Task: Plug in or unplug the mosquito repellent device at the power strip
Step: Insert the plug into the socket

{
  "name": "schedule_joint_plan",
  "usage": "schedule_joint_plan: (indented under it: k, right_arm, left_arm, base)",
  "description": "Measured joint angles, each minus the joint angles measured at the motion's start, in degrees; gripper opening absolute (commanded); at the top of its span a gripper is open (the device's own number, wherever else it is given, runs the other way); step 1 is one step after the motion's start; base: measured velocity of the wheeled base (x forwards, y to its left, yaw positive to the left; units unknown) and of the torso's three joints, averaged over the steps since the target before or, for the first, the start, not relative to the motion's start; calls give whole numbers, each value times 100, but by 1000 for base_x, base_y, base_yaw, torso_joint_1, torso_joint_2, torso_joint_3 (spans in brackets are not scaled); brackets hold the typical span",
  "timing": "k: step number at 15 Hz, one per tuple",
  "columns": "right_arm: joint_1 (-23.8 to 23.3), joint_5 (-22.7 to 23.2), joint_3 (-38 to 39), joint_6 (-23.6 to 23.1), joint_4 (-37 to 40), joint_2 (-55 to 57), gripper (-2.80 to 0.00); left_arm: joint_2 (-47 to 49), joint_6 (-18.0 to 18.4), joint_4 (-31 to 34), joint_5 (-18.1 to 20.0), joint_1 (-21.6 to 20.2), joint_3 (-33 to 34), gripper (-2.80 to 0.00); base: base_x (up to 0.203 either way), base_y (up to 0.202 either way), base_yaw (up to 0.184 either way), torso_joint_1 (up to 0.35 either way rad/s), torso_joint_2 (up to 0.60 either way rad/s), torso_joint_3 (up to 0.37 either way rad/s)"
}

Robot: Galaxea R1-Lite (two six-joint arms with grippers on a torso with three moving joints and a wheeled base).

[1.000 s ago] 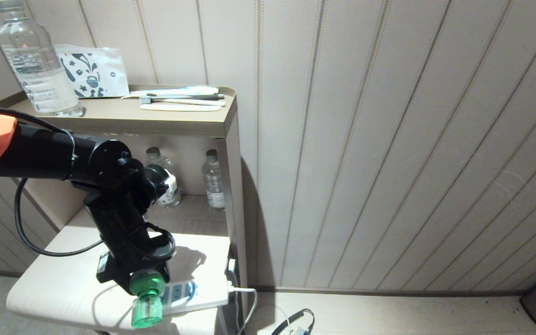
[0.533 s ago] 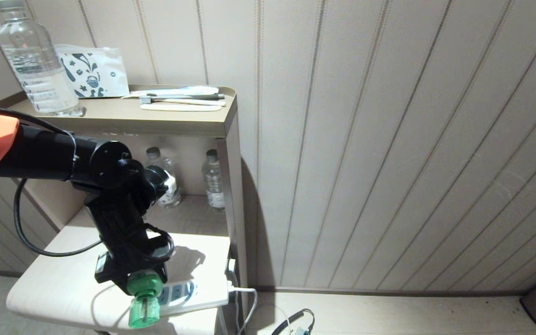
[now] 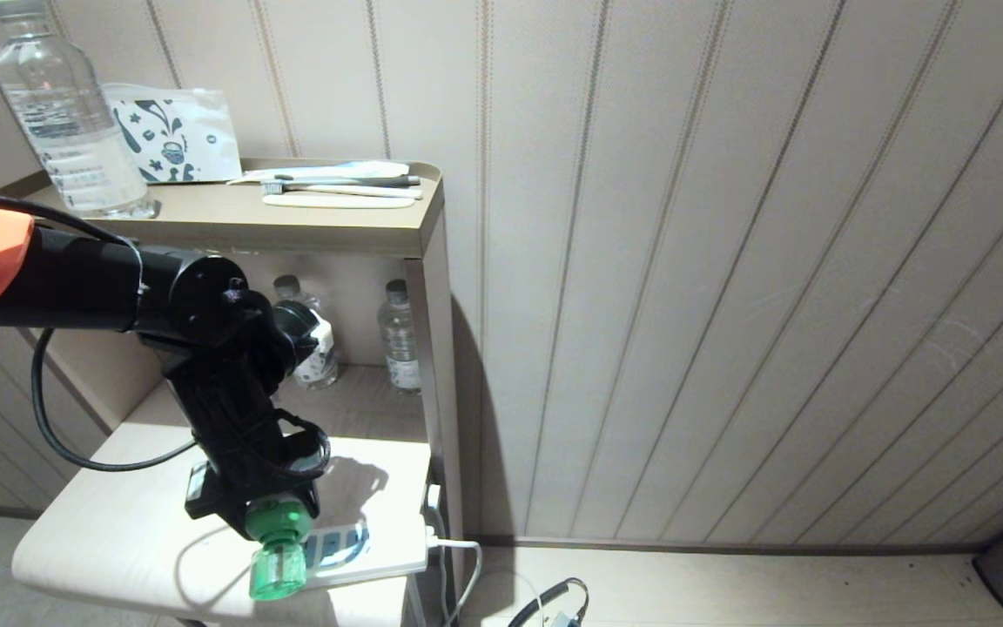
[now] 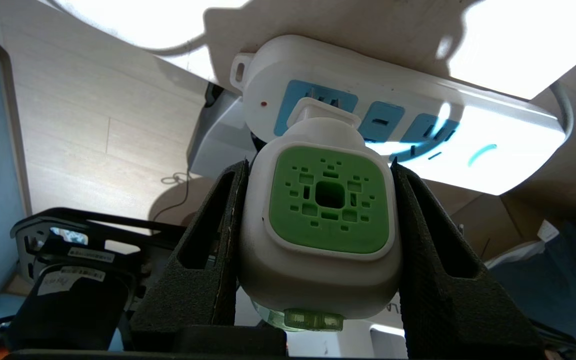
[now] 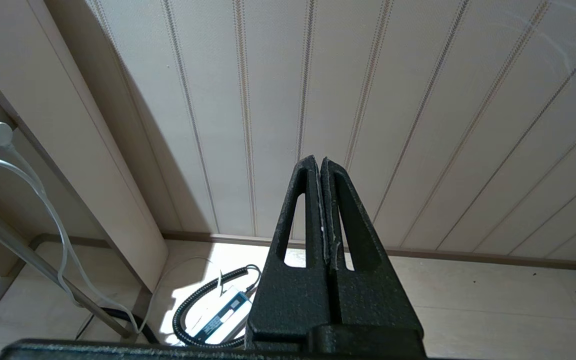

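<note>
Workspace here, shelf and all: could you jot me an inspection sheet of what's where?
Surface: pale low table.
Job's things: mosquito repellent device gripped, plug end at the power strip; whether it is seated, cannot tell.
Clutter: water bottle, patterned pouch, toothbrush on the shelf; two small bottles below.
Grippers: left gripper shut on the device; right gripper shut, empty, away from the table.
Cables: strip's white cord; coiled black cable on floor.
Surroundings: panelled wall.

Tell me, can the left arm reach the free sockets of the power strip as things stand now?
Probably not directly: the left gripper is shut on the mosquito repellent device, whose plug meets the power strip at its end socket.
</note>
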State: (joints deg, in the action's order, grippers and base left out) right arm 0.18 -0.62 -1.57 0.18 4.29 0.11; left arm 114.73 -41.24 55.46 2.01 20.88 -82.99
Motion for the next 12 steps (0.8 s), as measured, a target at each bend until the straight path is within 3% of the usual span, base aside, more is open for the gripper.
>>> schedule_joint_plan:
  k: [12]
  right_arm:
    - [-2,0,0,0,0,0,-280]
  left_arm:
    - [43,-2,-13,20,37,56,-280]
  base:
    - [0,0,0,0,0,0]
